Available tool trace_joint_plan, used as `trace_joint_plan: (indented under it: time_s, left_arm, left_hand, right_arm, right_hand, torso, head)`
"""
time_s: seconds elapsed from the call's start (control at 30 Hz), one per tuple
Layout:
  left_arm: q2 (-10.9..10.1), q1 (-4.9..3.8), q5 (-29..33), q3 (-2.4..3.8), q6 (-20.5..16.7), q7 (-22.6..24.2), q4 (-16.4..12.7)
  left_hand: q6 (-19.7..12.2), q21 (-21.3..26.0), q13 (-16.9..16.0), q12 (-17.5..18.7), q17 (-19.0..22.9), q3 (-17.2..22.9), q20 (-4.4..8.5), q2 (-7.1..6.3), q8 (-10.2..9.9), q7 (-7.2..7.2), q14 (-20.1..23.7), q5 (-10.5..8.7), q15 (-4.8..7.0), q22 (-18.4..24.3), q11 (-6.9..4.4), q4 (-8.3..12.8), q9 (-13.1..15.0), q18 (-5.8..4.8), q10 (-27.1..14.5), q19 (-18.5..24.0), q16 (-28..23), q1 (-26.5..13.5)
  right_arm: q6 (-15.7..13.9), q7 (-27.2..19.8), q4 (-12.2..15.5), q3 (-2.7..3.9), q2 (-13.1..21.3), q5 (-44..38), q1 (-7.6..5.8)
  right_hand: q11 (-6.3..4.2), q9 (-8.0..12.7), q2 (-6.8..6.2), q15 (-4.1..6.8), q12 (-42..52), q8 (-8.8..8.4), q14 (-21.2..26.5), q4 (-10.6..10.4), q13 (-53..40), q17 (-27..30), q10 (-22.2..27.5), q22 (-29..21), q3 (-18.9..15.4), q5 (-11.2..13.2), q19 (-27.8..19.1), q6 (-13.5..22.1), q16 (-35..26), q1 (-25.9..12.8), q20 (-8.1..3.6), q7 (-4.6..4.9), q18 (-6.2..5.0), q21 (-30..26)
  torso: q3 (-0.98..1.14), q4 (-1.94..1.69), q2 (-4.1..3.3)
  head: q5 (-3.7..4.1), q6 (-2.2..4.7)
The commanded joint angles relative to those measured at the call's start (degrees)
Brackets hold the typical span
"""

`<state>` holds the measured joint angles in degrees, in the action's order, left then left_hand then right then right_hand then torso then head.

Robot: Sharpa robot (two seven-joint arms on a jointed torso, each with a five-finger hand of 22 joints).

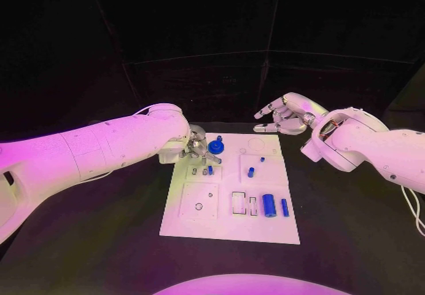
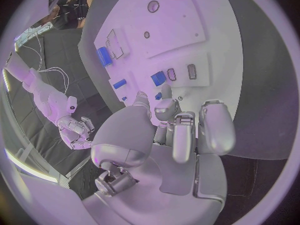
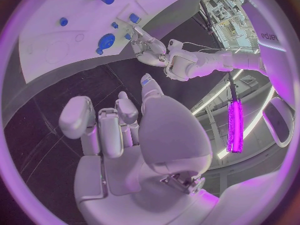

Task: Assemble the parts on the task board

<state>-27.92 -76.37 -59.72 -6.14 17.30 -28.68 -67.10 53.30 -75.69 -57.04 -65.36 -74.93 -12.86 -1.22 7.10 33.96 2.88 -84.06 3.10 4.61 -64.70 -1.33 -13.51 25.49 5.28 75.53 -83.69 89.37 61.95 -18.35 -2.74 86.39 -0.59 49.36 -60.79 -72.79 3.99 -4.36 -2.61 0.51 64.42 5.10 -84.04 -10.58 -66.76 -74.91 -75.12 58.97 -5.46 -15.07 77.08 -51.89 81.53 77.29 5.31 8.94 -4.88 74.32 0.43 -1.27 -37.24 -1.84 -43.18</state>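
The white task board (image 1: 226,228) lies in the middle of the black table. On its far part sits a round blue part (image 1: 216,146) (image 3: 106,39). My left hand (image 1: 196,147) (image 2: 187,130) (image 3: 150,47) hovers right beside that part, fingers curled down; a speck of blue (image 2: 159,96) shows between thumb and finger, and I cannot make out whether anything is held. A blue cylinder (image 1: 268,201) (image 2: 104,56) and a thin blue bar (image 1: 284,207) lie near the board's right edge. My right hand (image 1: 285,117) (image 3: 119,130) hangs above the board's far right corner, fingers apart, holding nothing.
Small blue pieces (image 1: 252,173) (image 1: 210,170) (image 2: 158,78) stand in the board's middle rows beside grey slots (image 2: 192,71). Rectangular recesses (image 1: 239,203) and a square plate with a hole (image 1: 198,206) sit on the near half. Black table (image 1: 106,246) surrounds the board.
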Motion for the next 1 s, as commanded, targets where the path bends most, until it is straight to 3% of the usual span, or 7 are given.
trace_joint_plan:
  time_s: [0.03,0.57,1.0]
  left_arm:
    - [0.41,-0.08,-0.90,-0.08,1.42,-0.40,0.33]
    - [2.09,0.29,-0.90,-0.83,3.66,-0.63,2.28]
    - [2.81,0.76,-0.89,-1.00,4.69,-0.70,3.18]
  left_hand:
    - [-0.32,-0.38,-0.09,-0.34,-14.43,-0.39,0.19,0.35,0.19,0.07,-5.79,-0.31,0.43,-0.05,0.03,0.03,0.07,-0.68,-0.36,0.10,0.36,-0.04]
    - [-0.61,-0.35,-0.08,-0.39,-14.37,-0.48,0.19,0.65,0.65,0.06,-5.78,-0.31,0.42,0.00,0.03,0.02,0.53,-0.66,-0.49,0.16,0.34,0.28]
    - [-0.77,-0.43,-0.26,-0.59,-14.38,-0.49,0.19,1.03,1.25,-0.01,-5.78,-0.30,0.44,-0.16,-0.01,0.13,1.09,-0.67,-0.49,0.19,0.34,0.73]
  right_arm:
    - [0.38,0.33,-0.17,0.04,-0.20,0.25,-0.15]
    - [0.41,0.49,-0.50,0.04,-0.74,0.25,-0.15]
    - [0.57,0.58,-0.71,0.04,-1.05,0.25,-0.15]
  right_hand:
    - [-0.12,-0.06,0.31,0.16,-0.59,0.24,-2.89,-0.11,0.26,-2.20,0.52,-0.47,-0.50,-0.29,-0.50,-0.25,-0.43,-0.02,0.03,0.08,-1.06,-0.51]
    - [-0.09,-0.02,0.45,0.14,-0.96,0.19,-2.81,-0.26,0.56,-1.90,0.79,-1.03,-0.76,-0.46,-0.71,-0.09,-0.70,-0.01,0.03,0.11,-1.16,-0.85]
    - [-0.09,-0.03,0.65,0.14,-1.00,0.23,-2.82,-0.34,0.60,-1.91,0.84,-1.11,-0.87,-0.66,-0.72,-0.09,-0.73,0.09,0.03,0.11,-1.16,-0.93]
  torso:
    - [0.02,-0.02,-0.03]
    - [0.00,-0.12,0.01]
    - [-0.02,-0.12,0.00]
  head:
    - [0.12,-0.17]
    - [0.48,-0.85]
    - [0.55,-1.05]
